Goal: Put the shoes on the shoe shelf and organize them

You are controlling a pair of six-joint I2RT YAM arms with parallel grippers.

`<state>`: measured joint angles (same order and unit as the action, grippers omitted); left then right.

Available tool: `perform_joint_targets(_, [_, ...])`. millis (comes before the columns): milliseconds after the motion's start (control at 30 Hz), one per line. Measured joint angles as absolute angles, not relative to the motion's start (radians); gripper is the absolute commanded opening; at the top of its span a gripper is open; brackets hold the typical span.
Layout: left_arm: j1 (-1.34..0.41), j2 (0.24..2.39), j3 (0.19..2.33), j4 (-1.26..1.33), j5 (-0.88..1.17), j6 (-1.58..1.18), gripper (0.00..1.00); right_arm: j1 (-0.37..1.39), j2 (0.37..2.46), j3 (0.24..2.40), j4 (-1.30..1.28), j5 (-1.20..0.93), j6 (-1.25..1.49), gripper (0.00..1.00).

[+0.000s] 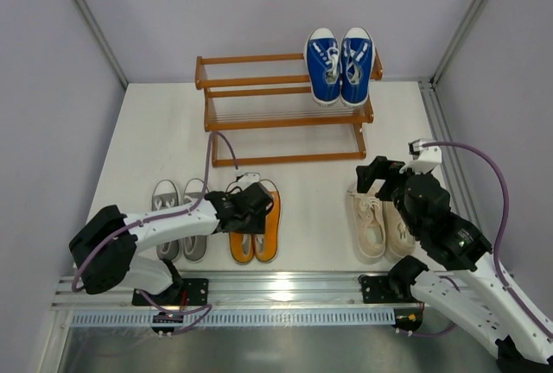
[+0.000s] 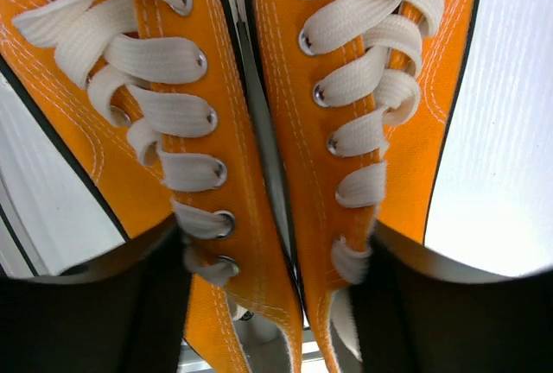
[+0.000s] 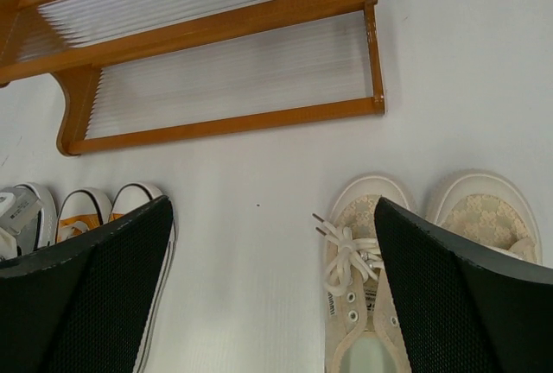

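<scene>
Quick rundown: shoe shelf (image 1: 285, 159) parked about midway along the far edge of the counter (image 1: 155, 140), with the blue pair (image 1: 340, 66) up on the top tier at its right end, toward the far right corner, white toe caps pointing at the back. Other three pairs down on the counter in a loose row along the near edge, toes all aimed at the shelf. Grey pair (image 1: 166, 196) closest to the near left corner, orange pair (image 1: 266, 237) just beside it on the right, and cream pair (image 1: 370, 228) well apart from those two, over toward the right edge. Got the left gripper (image 1: 252, 209) down low on the orange pair, right over the laces. Going by the left wrist view, fingers (image 2: 95, 321) spread fairly wide, one dropped over each orange shoe, inner sides of both shoes sitting between them. Honestly can't tell about any real squeeze there, could be clamped, could be just resting. Then the right gripper (image 1: 376, 174) hanging above the counter just past the cream toes, on the shelf side, fingers (image 3: 86, 304) wide apart with bare white counter and part of a cream shoe showing between them.
</scene>
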<state>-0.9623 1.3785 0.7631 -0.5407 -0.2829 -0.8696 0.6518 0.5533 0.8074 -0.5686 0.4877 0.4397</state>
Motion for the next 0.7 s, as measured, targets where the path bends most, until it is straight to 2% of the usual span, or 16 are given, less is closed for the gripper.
perform_joint_targets(33, [-0.963, 1.385, 0.769, -0.544, -0.293, -0.873, 0.34, 0.652, 0.552, 0.802, -0.568, 0.485, 0.442, 1.00])
perform_joint_targets(100, [-0.968, 1.390, 0.775, -0.564, -0.319, -0.880, 0.06, 0.653, 0.548, 0.791, -0.569, 0.481, 0.446, 1.00])
perform_joint_targets(133, [-0.968, 1.390, 0.774, -0.572, -0.327, -0.886, 0.00, 0.653, 0.545, 0.784, -0.570, 0.478, 0.448, 0.99])
perform_joint_targets(467, [-1.034, 1.331, 0.816, -0.679, -0.358, -0.905, 0.00, 0.653, 0.528, 0.768, -0.570, 0.464, 0.448, 0.99])
perform_joint_targets(700, [-1.105, 1.134, 1.037, -0.887, -0.411, -0.897, 0.00, 0.653, 0.513, 0.768, -0.571, 0.464, 0.447, 0.99])
